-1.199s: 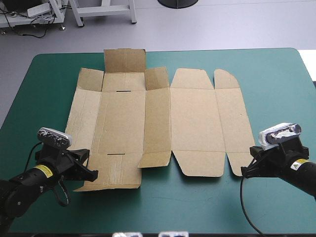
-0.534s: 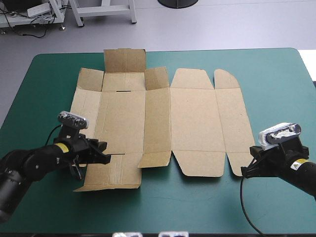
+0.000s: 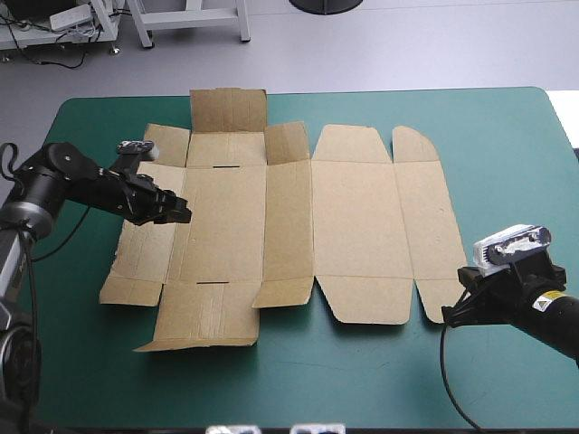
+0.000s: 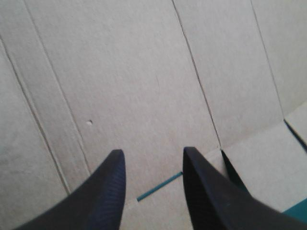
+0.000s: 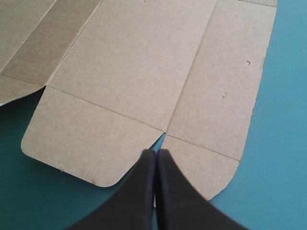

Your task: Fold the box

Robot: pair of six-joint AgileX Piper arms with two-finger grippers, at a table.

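Left jaws parted over the brown box (image 3: 353, 217), right jaws clenched empty at its corner; yellow arm label (image 3: 545, 304) illegible.

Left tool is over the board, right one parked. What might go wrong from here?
1. The left tool stands open over the box, at its left panels, gripping nothing. A push there could slide the whole flat sheet across the teal-green cover.
2. The right tool is shut by the near right flaps and holds nothing, so it likely cannot brace the sheet.
3. The far flap stands raised and may snag.
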